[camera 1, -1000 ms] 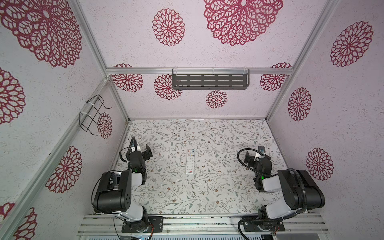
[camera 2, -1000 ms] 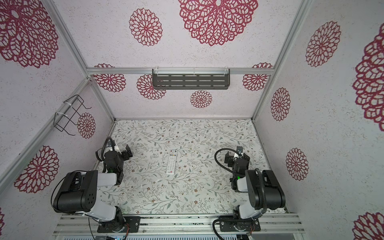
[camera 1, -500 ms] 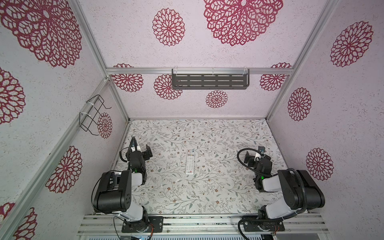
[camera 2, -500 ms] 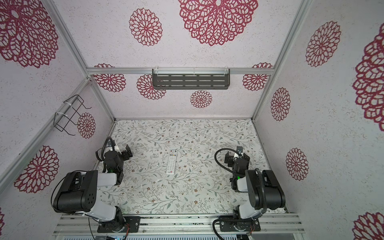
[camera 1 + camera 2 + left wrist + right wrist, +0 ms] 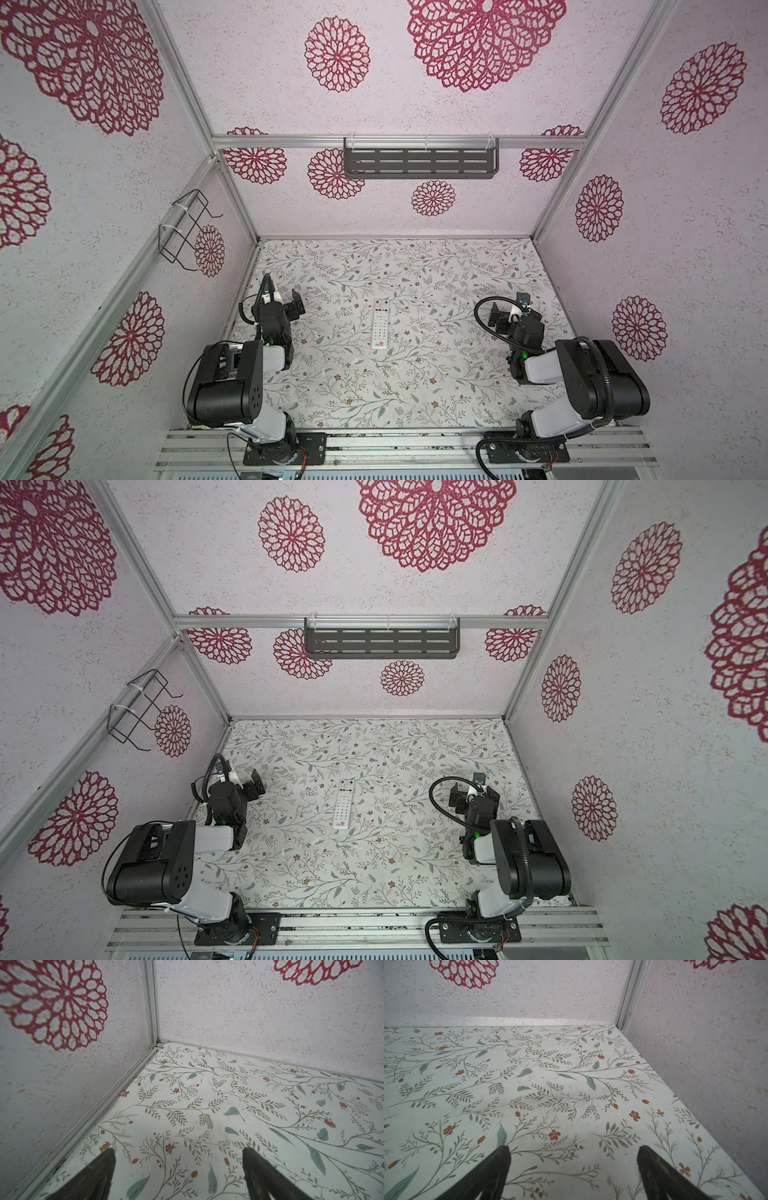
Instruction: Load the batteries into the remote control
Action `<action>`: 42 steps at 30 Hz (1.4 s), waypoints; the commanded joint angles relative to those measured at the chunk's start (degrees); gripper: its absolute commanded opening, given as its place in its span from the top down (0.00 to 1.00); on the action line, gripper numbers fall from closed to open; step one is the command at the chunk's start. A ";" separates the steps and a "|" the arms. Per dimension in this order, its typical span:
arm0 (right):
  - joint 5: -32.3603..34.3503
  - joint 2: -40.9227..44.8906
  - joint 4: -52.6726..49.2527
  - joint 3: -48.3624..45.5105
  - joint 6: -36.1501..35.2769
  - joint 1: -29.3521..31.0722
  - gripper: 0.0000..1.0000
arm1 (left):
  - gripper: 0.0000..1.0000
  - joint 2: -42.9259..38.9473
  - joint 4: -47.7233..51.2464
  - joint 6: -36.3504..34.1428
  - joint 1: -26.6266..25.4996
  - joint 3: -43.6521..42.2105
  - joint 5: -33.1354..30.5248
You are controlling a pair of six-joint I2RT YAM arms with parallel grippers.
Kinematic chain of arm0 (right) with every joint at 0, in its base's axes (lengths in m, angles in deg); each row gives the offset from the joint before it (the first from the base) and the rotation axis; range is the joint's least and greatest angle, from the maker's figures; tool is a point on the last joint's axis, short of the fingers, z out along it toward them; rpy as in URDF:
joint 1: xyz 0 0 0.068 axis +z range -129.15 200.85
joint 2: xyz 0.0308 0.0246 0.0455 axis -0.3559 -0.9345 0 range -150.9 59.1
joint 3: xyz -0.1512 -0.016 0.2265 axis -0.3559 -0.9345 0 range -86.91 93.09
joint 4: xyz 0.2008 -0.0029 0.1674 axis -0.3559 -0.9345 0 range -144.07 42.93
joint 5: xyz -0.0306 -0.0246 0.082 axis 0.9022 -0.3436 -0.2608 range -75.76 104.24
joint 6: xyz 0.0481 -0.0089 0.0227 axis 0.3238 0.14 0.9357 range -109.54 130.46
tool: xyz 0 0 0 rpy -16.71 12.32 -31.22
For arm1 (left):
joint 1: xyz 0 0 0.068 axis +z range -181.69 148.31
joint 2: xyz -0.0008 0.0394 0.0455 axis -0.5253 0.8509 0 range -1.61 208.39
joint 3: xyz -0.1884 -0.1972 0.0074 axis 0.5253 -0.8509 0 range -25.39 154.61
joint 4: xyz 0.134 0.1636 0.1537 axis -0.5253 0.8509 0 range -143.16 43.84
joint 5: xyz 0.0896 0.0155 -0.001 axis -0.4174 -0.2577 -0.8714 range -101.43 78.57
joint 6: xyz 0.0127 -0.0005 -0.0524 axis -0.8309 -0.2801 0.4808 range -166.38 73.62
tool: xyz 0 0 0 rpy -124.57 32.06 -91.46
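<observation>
Dead centre of the table (image 5: 415,374), there's the remote control (image 5: 381,324), a slim white bar lying flat with its buttons up and the red logo at the end nearer the arms; both top views show it there (image 5: 344,804). It's well clear of either arm.

It looks light and rigid, smooth plastic that will likely skate if nudged. The best hold is probably across its narrow width near the middle, pinching the long edges. With the buttons showing, the battery bay must be underneath, so it probably needs a flip first.

The batteries? I can't pick them out anywhere. Against this busy print they may simply be too small to see.

Out on the left, the left gripper (image 5: 296,306) hangs near the side wall, and its wrist view shows the jaws spread wide with nothing between them (image 5: 178,1153). Over on the right it's the same story for the right gripper (image 5: 498,316): jaws parted and empty above bare table (image 5: 574,1149).

The table wears a pale print of leafy sprigs and small orange flowers, flat and smooth-looking, so expect little grip. Around it stand textured pale walls with crimson medallions, framed in aluminium. A dark slotted shelf (image 5: 419,163) hangs on the back wall and a black wire rack (image 5: 187,230) on the left one.
</observation>
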 commanded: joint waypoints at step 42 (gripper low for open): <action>4.16 0.68 3.15 0.52 1.86 0.22 0.01 | 0.03 0.20 -0.95 -1.46 0.04 0.85 0.11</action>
